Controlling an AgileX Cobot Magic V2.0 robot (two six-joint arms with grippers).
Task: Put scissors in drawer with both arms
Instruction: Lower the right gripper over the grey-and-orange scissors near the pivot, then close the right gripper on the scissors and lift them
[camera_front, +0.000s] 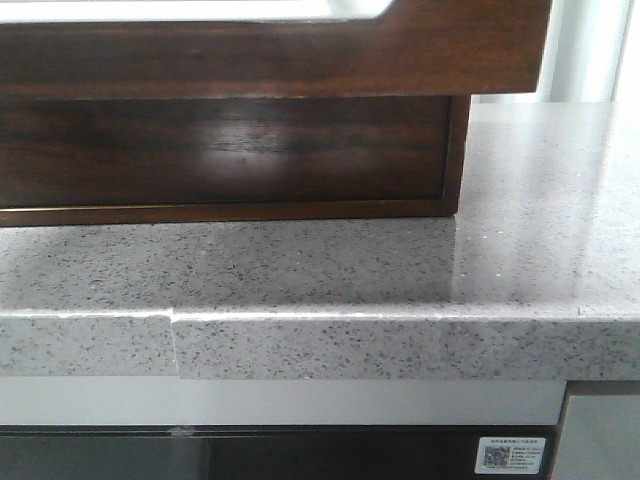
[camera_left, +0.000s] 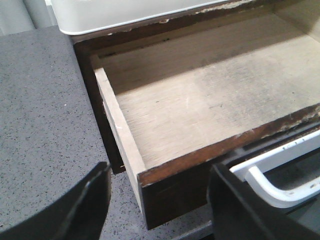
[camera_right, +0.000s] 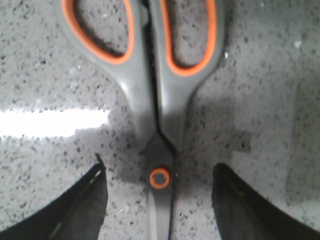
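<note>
The drawer (camera_left: 210, 105) is standing open in the left wrist view, filling the middle and upper right of the frame. Its pale wooden floor is showing and nothing is lying inside it. The left end effector (camera_left: 159, 200) is hanging at the bottom of that frame with its two dark fingers spread wide apart and nothing between them — it is released. One finger is sitting over the gray speckled tabletop (camera_left: 40, 110) and the other is near the drawer's front corner.

In the right wrist view, the scissors (camera_right: 155, 100) are lying flat on the tabletop. Their gray and orange handles are at the top of the frame, and the orange pivot screw (camera_right: 160, 178) is low in the middle. The right end effector (camera_right: 159, 205) is sitting around the scissors with a finger on each side. The fingers are spread and are not touching the scissors, so it is released too.

The front view is showing only the drawer's dark glossy front (camera_front: 220, 150) across the upper part of the frame, with no arm in sight.

The step in hand looks like picking up the scissors. Next, the right fingers probably need to come down and squeeze near the pivot — then lift and carry the scissors over the open drawer.
</note>
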